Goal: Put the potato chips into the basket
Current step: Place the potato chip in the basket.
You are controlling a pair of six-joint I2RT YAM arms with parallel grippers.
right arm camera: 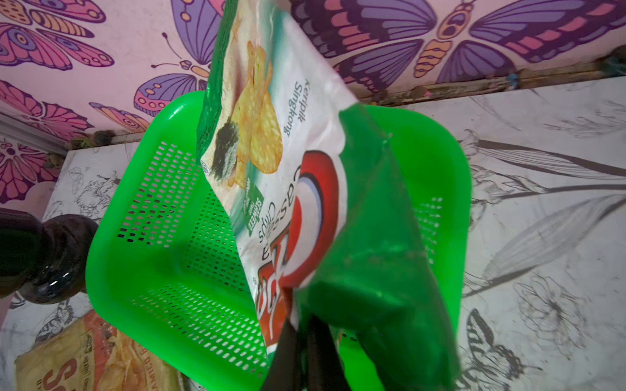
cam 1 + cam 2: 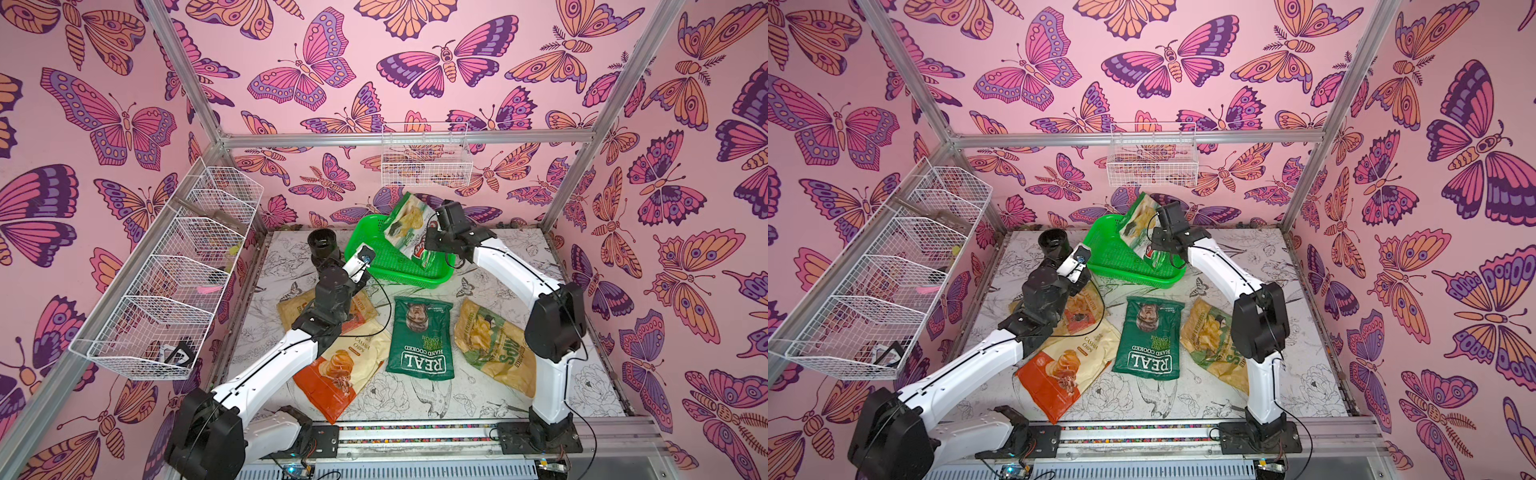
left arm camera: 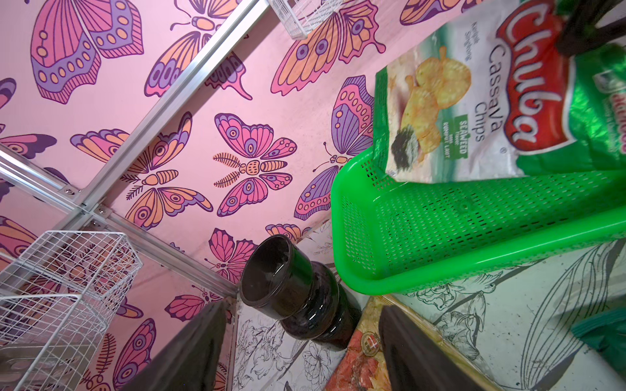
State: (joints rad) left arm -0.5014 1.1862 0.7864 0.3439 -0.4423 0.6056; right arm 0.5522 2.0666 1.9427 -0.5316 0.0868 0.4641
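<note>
Right claw point(image 1: 301, 333) pinches the Chuba bag point(image 2: 405, 220) over the far basket point(image 2: 374, 257) for release; left claw point(image 3: 303, 311) wide, empty

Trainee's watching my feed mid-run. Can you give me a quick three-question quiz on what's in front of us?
1. True or false: the right gripper is shut on the Chuba bag.
2. How many chip bags lie on the table, outside the green basket?
3. What stands beside the basket? A) black vase B) white mug C) red bowl

Key: 1 true; 2 four; 3 A.
</note>
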